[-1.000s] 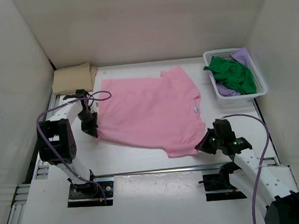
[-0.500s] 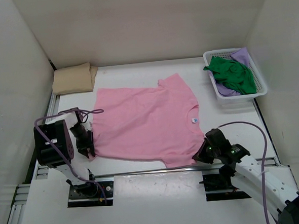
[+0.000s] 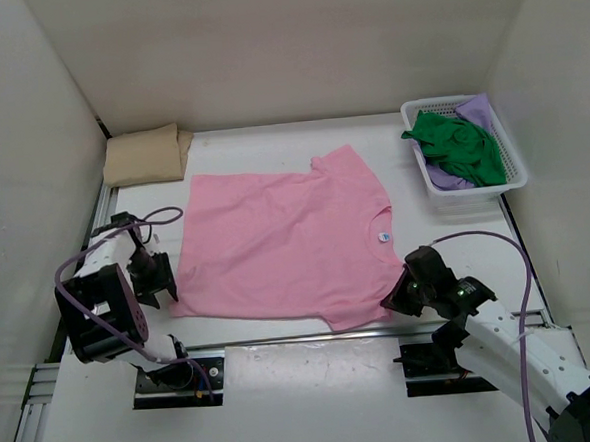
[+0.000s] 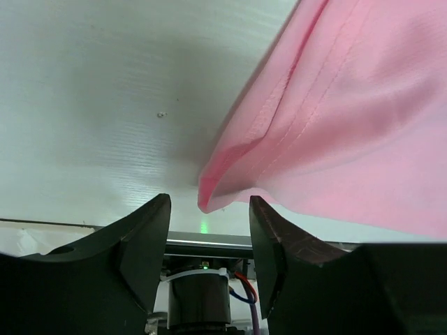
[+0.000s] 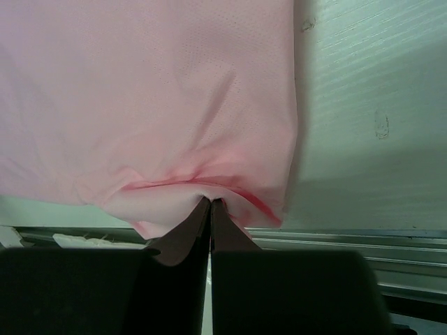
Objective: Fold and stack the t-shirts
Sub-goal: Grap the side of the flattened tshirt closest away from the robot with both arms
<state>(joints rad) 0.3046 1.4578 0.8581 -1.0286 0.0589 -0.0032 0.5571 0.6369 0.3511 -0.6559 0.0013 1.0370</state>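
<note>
Top external has my right gripper [image 3: 393, 300] clamped on the near sleeve of the pink t-shirt [image 3: 286, 242], my left gripper [image 3: 162, 287] half open beside its left corner, holding nothing.

**Clearances.** The pink t-shirt [image 3: 286, 242] covers the middle of the worktop [image 3: 270, 142]. Two bare lanes remain. One strip runs behind the shirt, between the folded tan t-shirt [image 3: 146, 155] in the far-left corner and the white basket [image 3: 471, 192] at far right. A wider strip runs along the shirt's right edge, nearer than the basket. The enclosure's walls [image 3: 30, 147] close off left, back and right.
</note>
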